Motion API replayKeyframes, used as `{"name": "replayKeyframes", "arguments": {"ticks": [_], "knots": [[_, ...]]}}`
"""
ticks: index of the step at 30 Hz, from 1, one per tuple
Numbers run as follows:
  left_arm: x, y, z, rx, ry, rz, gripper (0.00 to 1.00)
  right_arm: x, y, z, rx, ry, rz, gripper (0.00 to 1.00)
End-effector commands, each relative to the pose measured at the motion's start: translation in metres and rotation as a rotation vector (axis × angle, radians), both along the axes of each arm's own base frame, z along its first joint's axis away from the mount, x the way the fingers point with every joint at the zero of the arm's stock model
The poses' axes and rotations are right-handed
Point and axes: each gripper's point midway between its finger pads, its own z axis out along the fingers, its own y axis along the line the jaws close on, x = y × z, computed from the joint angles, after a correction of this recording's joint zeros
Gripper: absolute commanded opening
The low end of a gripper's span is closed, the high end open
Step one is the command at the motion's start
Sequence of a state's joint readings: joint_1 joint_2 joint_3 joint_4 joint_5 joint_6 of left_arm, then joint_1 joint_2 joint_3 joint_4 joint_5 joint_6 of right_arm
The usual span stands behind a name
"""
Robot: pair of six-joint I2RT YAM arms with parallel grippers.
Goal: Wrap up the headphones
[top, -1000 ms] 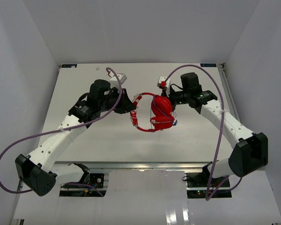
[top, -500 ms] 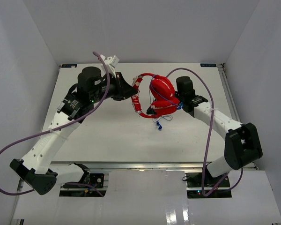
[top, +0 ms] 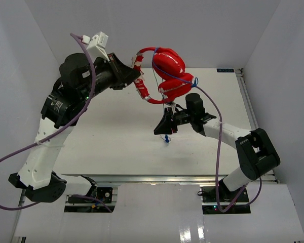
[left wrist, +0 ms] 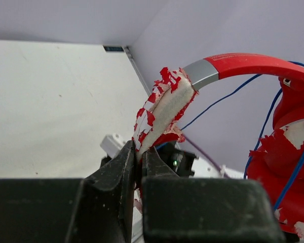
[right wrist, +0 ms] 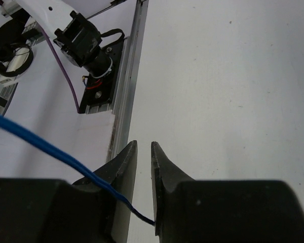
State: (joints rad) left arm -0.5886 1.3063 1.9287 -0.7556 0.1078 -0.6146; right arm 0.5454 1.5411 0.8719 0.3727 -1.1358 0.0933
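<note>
— Left gripper [left wrist: 139, 152]: what sits between the jaws?
— They are pressed together on the flaking white padding [left wrist: 162, 114] of the headband [left wrist: 243, 63], pinched right at the tips. Past the tips the band arches away to the red cups [left wrist: 289, 147], stacked one on the other.
— So where are the headphones [top: 169, 71]?
— Hanging from those jaws, raised above the table [top: 116, 147], with nothing under them.
— And the right gripper [right wrist: 144, 147]?
— Its jaws are parted by a narrow slit. The blue cable [right wrist: 55, 152] crosses one finger and runs into the slit near its root. I cannot tell whether it is pinched there.
— Further out?
— From above, the cable climbs from the right gripper's jaws to the cups. Its blue tip [top: 166, 138] dangles just past the fingertips, over the table.
</note>
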Motion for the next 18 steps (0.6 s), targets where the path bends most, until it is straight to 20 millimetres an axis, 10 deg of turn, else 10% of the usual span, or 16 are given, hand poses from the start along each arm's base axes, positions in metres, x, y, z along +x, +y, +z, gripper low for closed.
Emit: {"name": "replayKeyframes", "arguments": {"ticks": [1,8,18], "knots": [[0.007,0.049,0.040,-0.073,-0.039,0.270,0.00,-0.016,-0.003,0.021,0.076,-0.104,0.047,0.19],[0.031,0.104,0.024,0.045,-0.059,0.591,0.00,-0.028,-0.017,0.024,0.046,-0.186,0.007,0.08],[0.071,0.147,-0.054,0.371,0.003,0.826,0.00,-0.010,-0.047,0.063,-0.228,-0.586,-0.069,0.08]]}}
